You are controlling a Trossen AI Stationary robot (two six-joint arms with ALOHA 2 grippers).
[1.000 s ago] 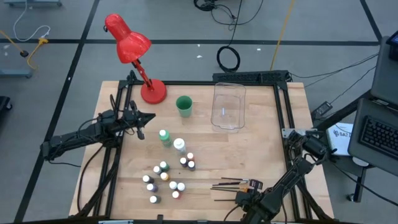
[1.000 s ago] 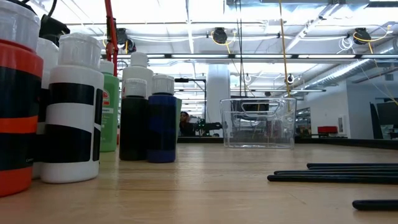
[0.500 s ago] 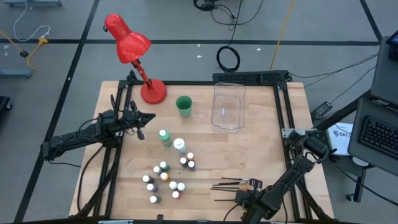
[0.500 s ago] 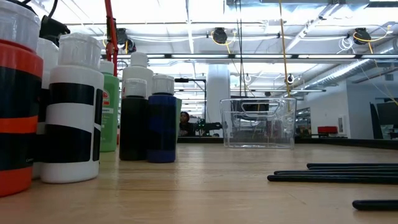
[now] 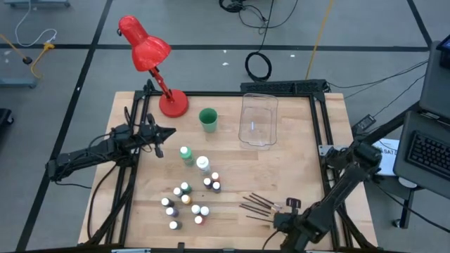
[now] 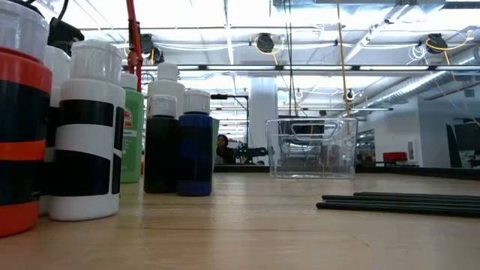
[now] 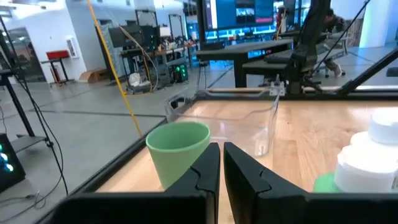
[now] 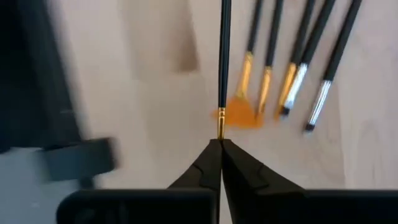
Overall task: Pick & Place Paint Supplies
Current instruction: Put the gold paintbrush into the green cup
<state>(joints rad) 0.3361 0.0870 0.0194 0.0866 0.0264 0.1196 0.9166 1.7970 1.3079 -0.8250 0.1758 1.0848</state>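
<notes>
The left gripper [image 5: 160, 133] is hovering with its fingers [image 7: 205, 171] pressed nearly together and nothing between them, over the table's left side, just beside the red desk lamp [image 5: 151, 56] whose base is sitting at the far left corner. Ahead of it the green cup [image 7: 177, 149] is standing upright and looking empty, with the clear plastic bin [image 5: 258, 119] farther right, also holding nothing. Between the left gripper and the table's middle, the taller green bottle [image 5: 185, 154] and white bottle [image 5: 202, 164] are standing side by side, and nearer the front edge the tiny white-capped paint bottles [image 5: 184, 200] are clustering in a loose group; in the low view they are rising as a wall at the left, blocking the sight of the lamp base. To the right, the thin dark-handled brushes [image 5: 256, 206] are lying flat in a fan on the wooden table [image 5: 295, 161], well apart from the bottles and the bin. The right gripper [image 5: 281, 219] is sitting at the front right, clenched on the metal-collared end of one brush [image 8: 224, 56], which is pointing straight away from it while the others are lying just beside. Beyond the table a grey floor with cables and a bright workshop with screens are showing.
</notes>
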